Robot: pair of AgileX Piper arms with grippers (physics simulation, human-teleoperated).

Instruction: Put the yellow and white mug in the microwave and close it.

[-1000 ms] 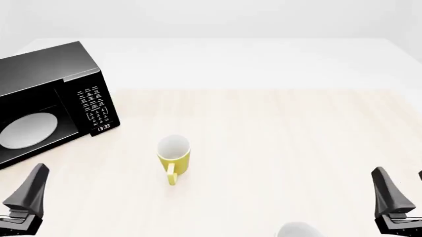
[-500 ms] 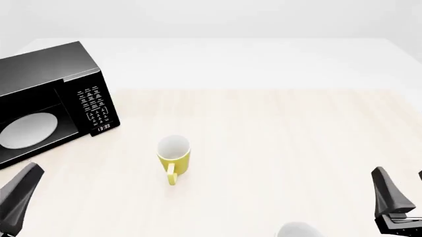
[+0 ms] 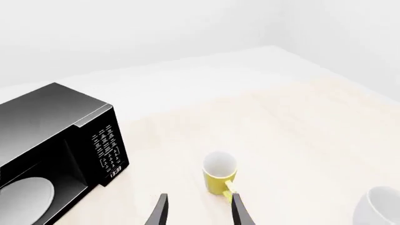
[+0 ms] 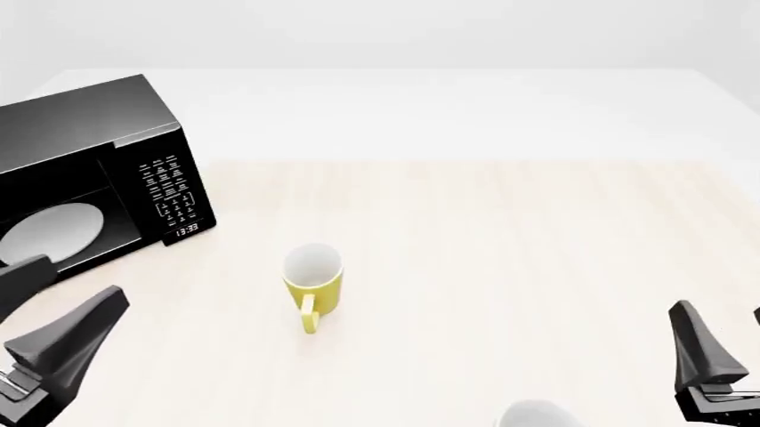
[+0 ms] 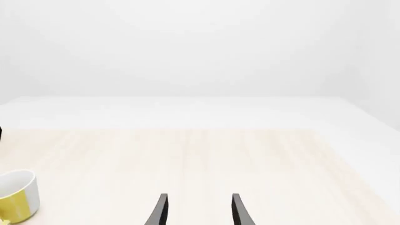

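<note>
We see the yellow and white mug (image 4: 313, 281) standing upright on the pale wooden surface (image 4: 499, 258), a little left of centre in the front view, its white inside showing and its yellow loop handle turned toward our side. The microwave (image 4: 95, 182) sits at the far left of the surface, well apart from the mug, angled so that its button panel and lit clock face the mug; its round white turntable plate (image 4: 50, 234) shows plainly, though we cannot tell from these views how the door stands. Our left gripper (image 4: 36, 307) hangs low at the near left corner, between the microwave front and the mug but touching neither; its two dark fingers (image 3: 160, 212) are spread apart and hold nothing, and in the left wrist view the mug (image 3: 220, 178) appears just beyond them, close to one fingertip. Our right gripper (image 4: 727, 356) waits at the near right edge, well apart from the mug, its fingers (image 5: 160, 209) likewise parted and empty. A white cup (image 4: 540, 414) peeks in at the near edge of the front view, right of centre, and shows again in the left wrist view (image 3: 381, 206).
</note>
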